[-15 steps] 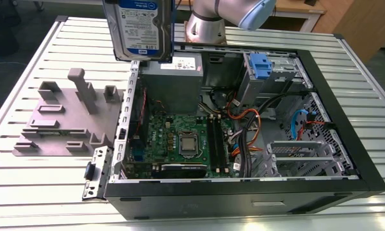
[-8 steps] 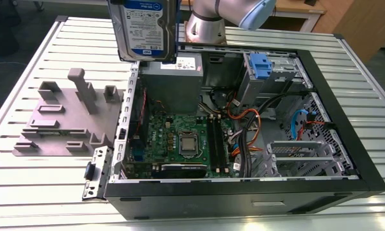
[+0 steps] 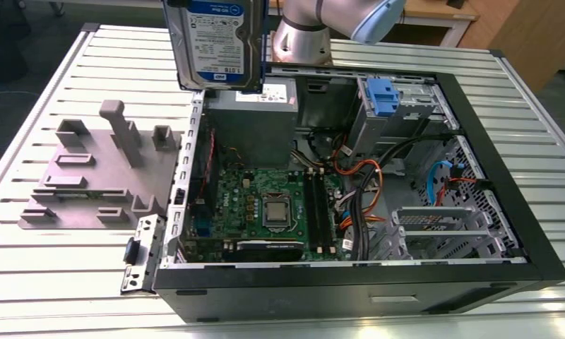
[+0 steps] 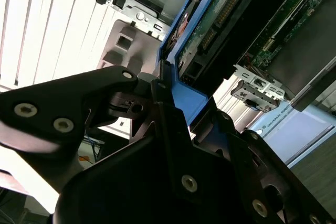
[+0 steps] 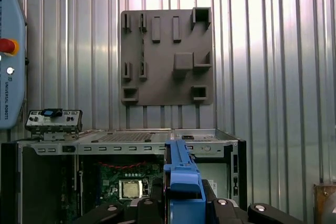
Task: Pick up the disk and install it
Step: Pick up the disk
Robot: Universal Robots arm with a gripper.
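While the tool (image 4: 164, 88) clamps the disk (image 3: 217, 42) by its blue side frame, the disk hangs upright in the air, clear of the worktop (image 3: 37, 261) and not yet seated in the case (image 3: 358, 286). In the exterior view its white-and-blue label faces the camera, and its lower edge sits just over the grey box (image 3: 254, 120) at the case's far corner, with the arm (image 3: 306, 32) close behind it. In the second wrist view the black fingers (image 4: 105, 95) press on either side of the blue frame, and the disk's (image 4: 210, 30) green circuit side runs away from them. In the first wrist view the tool (image 5: 181, 209) carries the disk (image 5: 181, 174) edge-on in front of the open case (image 5: 131, 136), where the processor (image 5: 129, 188) shows on the board. On the exterior view's left, beside the case, a grey plate (image 3: 85, 176) with raised blocks lies flat on the worktop. A blue bracket (image 3: 383, 95) stands in the drive cage at the case's far end, well apart from the disk.
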